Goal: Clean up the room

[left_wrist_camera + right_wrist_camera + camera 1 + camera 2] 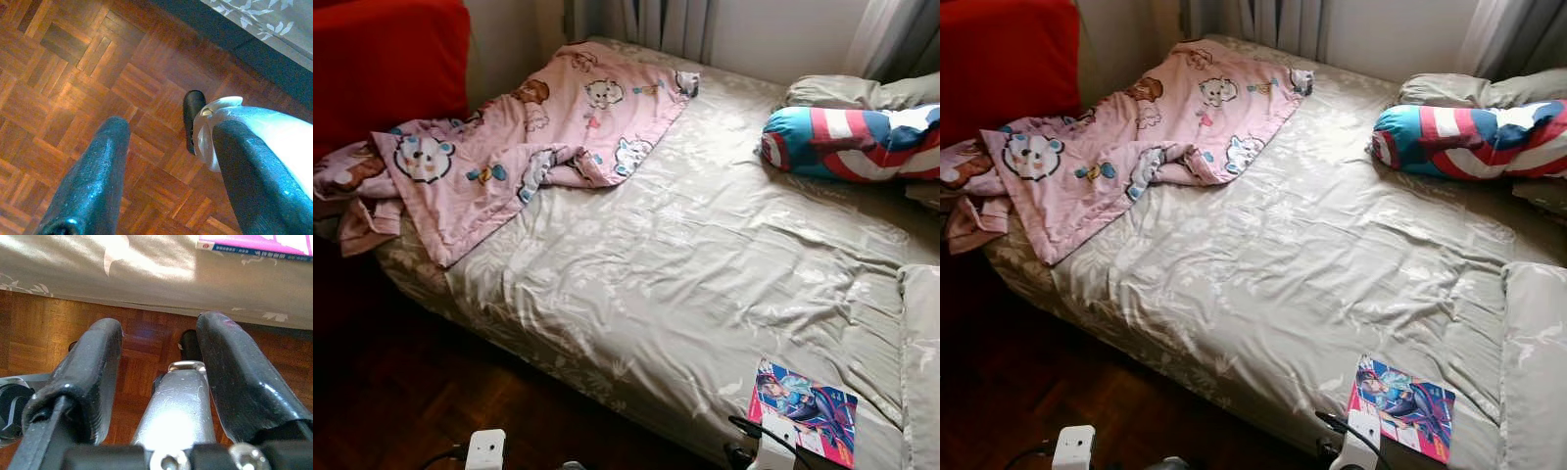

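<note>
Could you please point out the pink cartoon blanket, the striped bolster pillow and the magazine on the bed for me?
pink cartoon blanket point(509, 147), left eye view, on its flat middle.
striped bolster pillow point(852, 142), left eye view, on its red and white stripes.
magazine point(808, 409), left eye view, on the middle of its cover.

The magazine point(807, 409) at the bed's point(685, 264) near edge is partly covered by an arm; its title cannot be read.

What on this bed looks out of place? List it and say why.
The pink cartoon blanket lies crumpled across the bed's far left corner, one end spilling over the edge. A colourful magazine sits loose at the near edge. The sheet is wrinkled. The striped bolster lies by the pillows, which seems fine.
</note>
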### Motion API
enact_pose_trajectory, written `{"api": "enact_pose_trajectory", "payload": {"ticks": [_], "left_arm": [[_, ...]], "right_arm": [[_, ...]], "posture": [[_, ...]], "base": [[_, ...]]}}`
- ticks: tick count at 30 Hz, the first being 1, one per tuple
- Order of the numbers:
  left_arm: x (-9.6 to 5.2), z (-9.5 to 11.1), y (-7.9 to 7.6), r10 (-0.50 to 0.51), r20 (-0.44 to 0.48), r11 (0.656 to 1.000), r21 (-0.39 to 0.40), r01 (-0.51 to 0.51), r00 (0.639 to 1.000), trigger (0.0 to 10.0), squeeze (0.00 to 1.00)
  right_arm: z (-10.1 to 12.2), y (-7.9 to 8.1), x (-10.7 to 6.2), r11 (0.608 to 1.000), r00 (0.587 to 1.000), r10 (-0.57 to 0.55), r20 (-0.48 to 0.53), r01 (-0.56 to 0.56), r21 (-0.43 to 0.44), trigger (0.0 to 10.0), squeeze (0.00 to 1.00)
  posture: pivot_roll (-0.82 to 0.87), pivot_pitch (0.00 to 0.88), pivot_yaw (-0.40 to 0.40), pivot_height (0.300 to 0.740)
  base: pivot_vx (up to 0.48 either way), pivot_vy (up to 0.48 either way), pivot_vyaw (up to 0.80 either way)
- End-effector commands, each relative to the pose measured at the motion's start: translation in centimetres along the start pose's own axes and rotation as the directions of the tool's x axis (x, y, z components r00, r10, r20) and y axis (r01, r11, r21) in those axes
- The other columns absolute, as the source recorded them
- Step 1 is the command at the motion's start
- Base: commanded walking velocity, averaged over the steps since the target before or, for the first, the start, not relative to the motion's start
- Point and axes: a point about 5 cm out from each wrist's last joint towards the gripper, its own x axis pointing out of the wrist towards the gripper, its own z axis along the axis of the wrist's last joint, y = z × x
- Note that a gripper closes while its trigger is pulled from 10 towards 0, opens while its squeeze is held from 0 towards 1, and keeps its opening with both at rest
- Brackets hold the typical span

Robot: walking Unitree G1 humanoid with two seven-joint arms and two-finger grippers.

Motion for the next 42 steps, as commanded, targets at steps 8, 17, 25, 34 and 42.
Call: {"api": "enact_pose_trajectory", "payload": {"ticks": [8, 17, 25, 34, 42], "left_arm": [[-0.19, -0.86, -0.09, -0.004, -0.031, 1.0, 0.004, 0.004, 1.0, 10.0, 0.0], [-0.2, -0.91, -0.06, -0.006, -0.033, 1.0, 0.004, 0.006, 0.999, 10.0, 0.0], [-0.22, -0.95, 0.02, -0.006, -0.035, 1.0, 0.004, 0.006, 0.999, 10.0, 0.0], [-0.23, -0.94, 0.1, -0.005, -0.035, 1.0, 0.007, 0.006, 0.999, 10.0, 0.0], [-0.22, -0.92, 0.06, -0.007, -0.035, 1.0, 0.006, 0.007, 0.999, 10.0, 0.0]], "right_arm": [[-0.5, -0.5, -0.12, 0.999, 1.0, -0.018, -0.021, 0.018, 0.026, 10.0, 0.0], [-0.35, -0.47, -0.11, 0.999, 1.0, -0.02, -0.007, 0.02, 0.032, 10.0, 0.0], [-0.42, -0.47, -0.13, 0.999, 1.0, -0.023, -0.006, 0.023, 0.043, 10.0, 0.0], [-0.48, -0.43, -0.14, 0.998, 1.0, -0.024, -0.005, 0.025, 0.05, 10.0, 0.0], [-0.43, -0.41, -0.14, 0.998, 1.0, -0.02, -0.001, 0.02, 0.051, 10.0, 0.0]], "posture": [[0.12, 0.167, -0.033, 0.74], [0.12, 0.171, -0.029, 0.74], [0.12, 0.172, -0.026, 0.74], [0.12, 0.174, -0.023, 0.74], [0.12, 0.173, -0.024, 0.74]], "base": [[0.0, 0.48, -0.4], [0.0, 0.48, 0.0], [0.0, 0.48, 0.0], [0.0, 0.48, 0.0], [0.0, 0.48, 0.0]]}}
